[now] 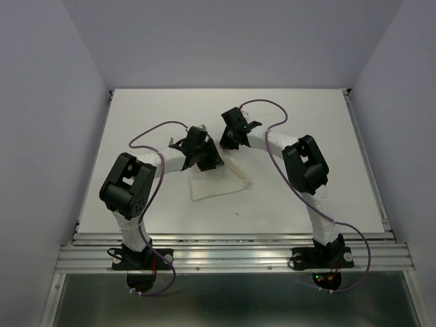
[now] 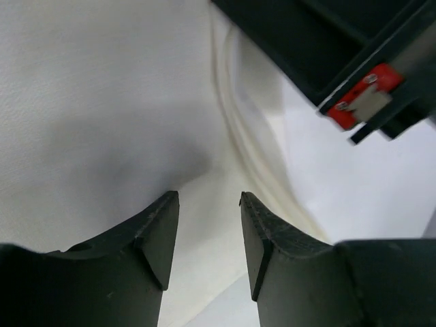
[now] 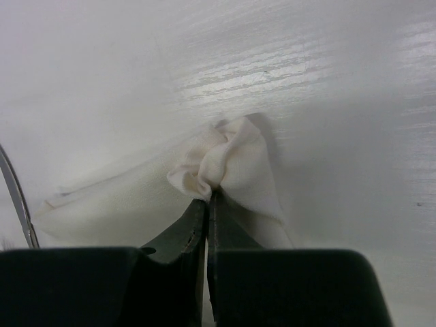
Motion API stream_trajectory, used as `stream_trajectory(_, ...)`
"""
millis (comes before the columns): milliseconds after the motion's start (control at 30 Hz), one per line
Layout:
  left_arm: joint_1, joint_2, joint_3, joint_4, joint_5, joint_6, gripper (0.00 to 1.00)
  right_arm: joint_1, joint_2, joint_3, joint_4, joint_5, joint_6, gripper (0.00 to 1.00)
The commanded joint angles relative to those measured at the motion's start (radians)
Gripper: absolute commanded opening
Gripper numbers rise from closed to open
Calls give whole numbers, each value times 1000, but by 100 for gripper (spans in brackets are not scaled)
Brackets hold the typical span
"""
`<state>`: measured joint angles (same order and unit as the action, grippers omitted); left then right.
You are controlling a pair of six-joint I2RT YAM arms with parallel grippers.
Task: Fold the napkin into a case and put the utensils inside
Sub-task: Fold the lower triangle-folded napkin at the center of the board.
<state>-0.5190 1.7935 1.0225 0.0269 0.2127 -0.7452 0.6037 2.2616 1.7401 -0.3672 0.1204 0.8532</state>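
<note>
At right hand (image 3: 206,201): white napkin (image 3: 231,160) corner bunched, pinched.

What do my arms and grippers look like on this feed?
Left arm and right arm: black joint housings, white-wrapped links, looping purple cables. Left gripper and right gripper: black, two wedge-shaped fingers; a red tab marks one.

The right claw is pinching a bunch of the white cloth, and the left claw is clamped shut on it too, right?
Not quite. The right gripper does pinch a bunched bit of the napkin, but the left gripper is not clamped shut. The left wrist view shows its jaws standing apart, gripping nothing.
</note>
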Motion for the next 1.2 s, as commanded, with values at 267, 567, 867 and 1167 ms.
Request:
stream_trajectory(267, 4, 3, 24, 148, 45, -114, 59, 4, 18, 27, -38, 25, 7, 1)
stream_trajectory(567, -3, 64, 67, 188, 88, -164, 59, 4, 19, 27, -33, 16, 7, 1)
stream_trajectory(867, -10, 99, 70, 218, 94, -201, 58, 4, 19, 26, -24, 10, 7, 1)
stream_trajectory(1167, -13, 125, 85, 223, 94, -206, 52, 4, 9, 10, -22, 12, 9, 1)
